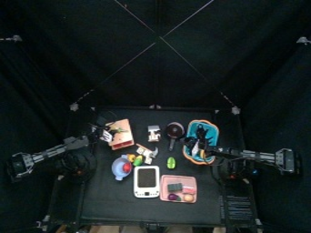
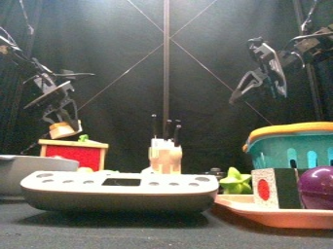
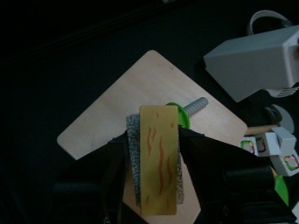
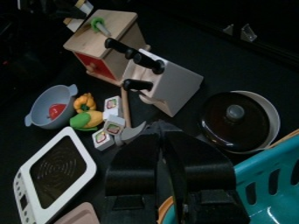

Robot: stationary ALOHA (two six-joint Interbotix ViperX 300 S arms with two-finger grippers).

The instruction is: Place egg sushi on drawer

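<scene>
At the table's left edge the left arm reaches in, and the left gripper (image 2: 58,121) hangs over the drawer (image 1: 120,136), which stands near the back left corner. The egg sushi (image 3: 158,162), a yellow block with a grey band across it, lies lengthwise between that gripper's fingers (image 3: 208,171), directly above the drawer's pale orange top, beside the green knob (image 3: 176,112) on that top. In the front view the sushi sits just at the top's level. Whether the gripper grasps it or has let it go cannot be told.

Nearer the front edge on the left sits a blue bowl (image 4: 52,105) with something red in it, and a yellow-and-green toy (image 4: 82,109) is just beside it. A few small white-and-red pieces (image 4: 114,118) lie next to those. A flat white slab (image 1: 145,180) lies by the front edge, about midway.

Along the back edge, right of the drawer, stands a white knife block (image 4: 163,83) with black handles, then a black pan (image 4: 239,118). A pink tray (image 1: 180,197) lies at the front edge right of the slab and holds a purple ball (image 2: 318,185). A teal basket (image 2: 293,156) stands towards the right edge.

The right gripper (image 4: 166,149) hovers near the basket, its jaws closed with nothing between them.
</scene>
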